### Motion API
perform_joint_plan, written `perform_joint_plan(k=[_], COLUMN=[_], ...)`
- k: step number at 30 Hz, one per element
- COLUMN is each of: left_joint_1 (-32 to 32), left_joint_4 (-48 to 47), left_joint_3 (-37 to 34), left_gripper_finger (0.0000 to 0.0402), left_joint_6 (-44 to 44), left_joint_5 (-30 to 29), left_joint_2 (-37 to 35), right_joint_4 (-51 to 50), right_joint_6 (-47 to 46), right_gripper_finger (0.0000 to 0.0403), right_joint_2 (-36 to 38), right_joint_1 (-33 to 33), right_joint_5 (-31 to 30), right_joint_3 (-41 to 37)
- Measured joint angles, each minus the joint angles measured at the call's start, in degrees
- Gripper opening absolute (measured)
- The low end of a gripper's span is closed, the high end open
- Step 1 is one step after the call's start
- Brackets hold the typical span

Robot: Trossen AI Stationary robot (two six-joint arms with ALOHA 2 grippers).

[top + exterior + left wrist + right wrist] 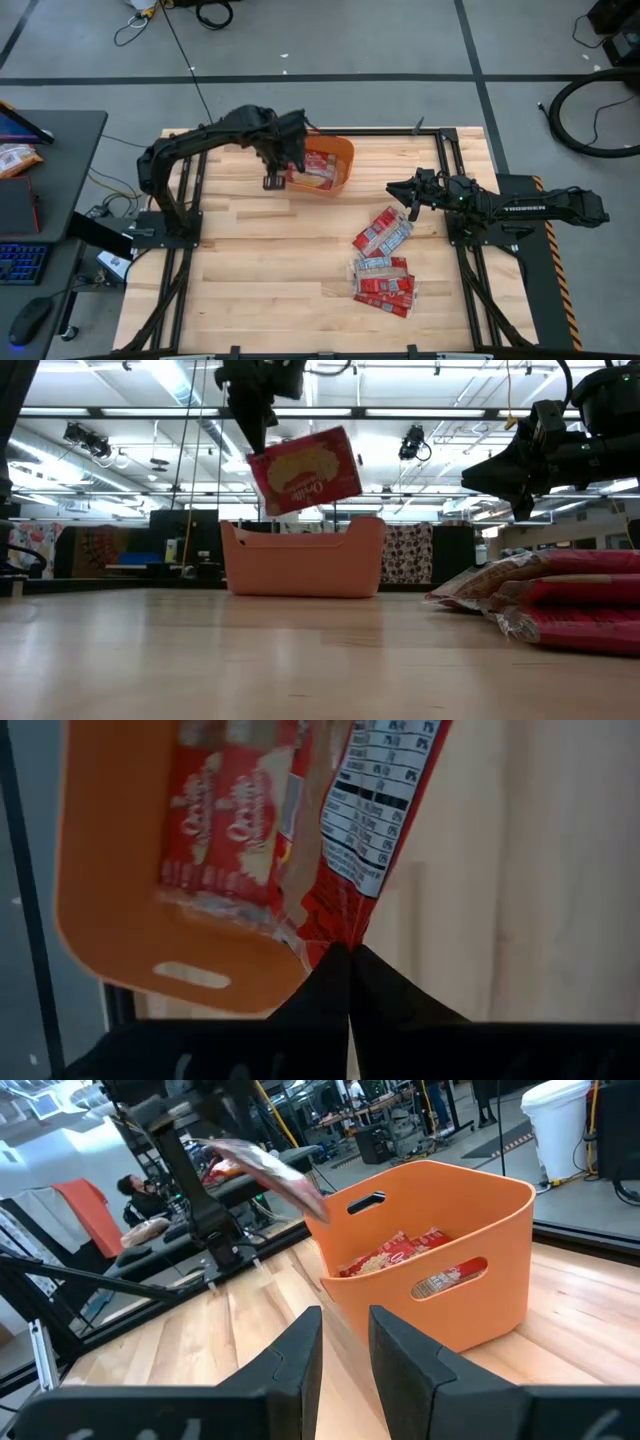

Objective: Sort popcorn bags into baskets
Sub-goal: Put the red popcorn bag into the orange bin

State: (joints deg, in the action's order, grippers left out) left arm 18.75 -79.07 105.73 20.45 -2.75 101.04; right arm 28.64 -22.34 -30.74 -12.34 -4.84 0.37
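Popcorn bags were what we were sorting on a pale wooden table [260,260], the largest thing in sight, and we describe the rest in falling order of size.

Our left arm [200,140] reached from the table's left side toward the far middle. Our right arm [530,208] lay along the right side, pointing inward.

An orange basket [340,152] stood near the table's far edge, a little right of centre. It was a rectangular tub with rounded corners and a slot handle in its wall. At least two red bags [235,820] lay flat inside it.

A loose pile of red bags [385,262] rested on the table's right half, well apart from the basket. Two of them lay at a slant nearer the right arm, and the others overlapped closer to the near edge.

One held bag [305,470] hung tilted in the air, above the basket's rim, on its left side. Its nutrition label faced the left wrist camera.

Our left gripper [348,965] was pinched together on a corner of that bag.

Our right gripper [345,1345] hovered between basket and pile, fingers slightly apart and holding nothing.
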Motion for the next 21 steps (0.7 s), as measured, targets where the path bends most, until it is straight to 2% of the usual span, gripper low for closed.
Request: perform_joint_plan(k=[6, 16, 21], left_joint_1=[5.12, 12.27, 14.54], left_joint_4=[3.42, 2.47, 2.04], left_joint_3=[-3.14, -4.26, -4.26], left_gripper_finger=[0.0, 0.0, 0.0], left_joint_6=[3.48, 5.54, 7.79], left_joint_5=[1.72, 13.61, 14.3], left_joint_2=[1.91, 9.85, 13.88], right_joint_4=[-0.01, 0.0, 0.0], right_joint_6=[-0.01, -0.01, -0.01], right_gripper_finger=[0.009, 0.009, 0.009], right_joint_2=[-0.01, -0.09, -0.09], right_joint_1=[0.01, 0.02, 0.01], right_joint_5=[0.0, 0.0, 0.0], right_joint_3=[-0.01, 0.01, 0.01])
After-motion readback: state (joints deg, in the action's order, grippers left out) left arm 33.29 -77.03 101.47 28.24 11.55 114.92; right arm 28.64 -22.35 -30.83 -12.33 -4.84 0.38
